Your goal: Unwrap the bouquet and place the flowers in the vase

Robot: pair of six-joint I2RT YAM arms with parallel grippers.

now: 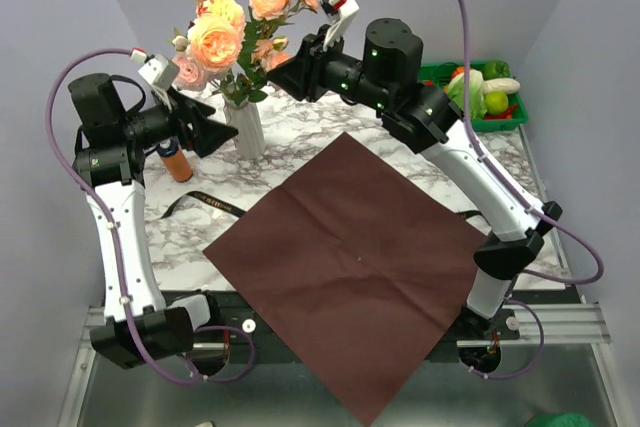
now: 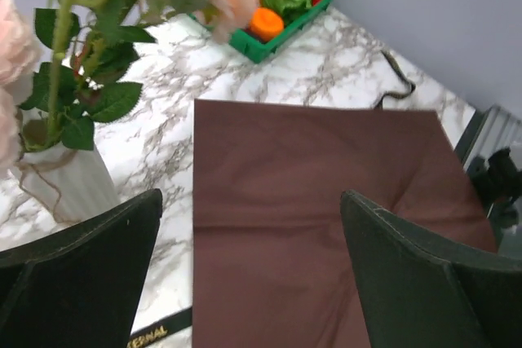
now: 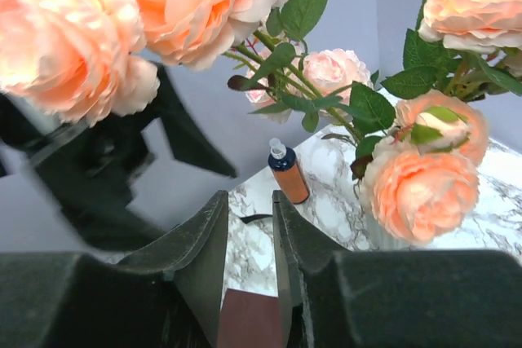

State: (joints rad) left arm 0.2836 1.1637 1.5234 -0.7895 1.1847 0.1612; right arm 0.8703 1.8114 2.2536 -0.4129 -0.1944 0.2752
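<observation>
The flowers (image 1: 235, 27), peach and pink roses with green leaves, stand with their stems in the white ribbed vase (image 1: 247, 127) at the back of the table. The dark red wrapping paper (image 1: 350, 257) lies flat and unfolded in the middle, and the black ribbon (image 1: 205, 202) lies loose left of it. My left gripper (image 1: 203, 127) hovers just left of the vase, open wide, with only paper (image 2: 310, 201) showing between its jaws (image 2: 251, 197). My right gripper (image 1: 285, 72) sits beside the blooms on their right. Its jaws (image 3: 249, 197) stand narrowly open with nothing between them.
A small orange bottle (image 1: 176, 162) with a whitish clear cap stands left of the vase, close under my left arm. A green crate of vegetables (image 1: 485, 97) sits at the back right corner. The paper's near corner hangs over the table's front edge.
</observation>
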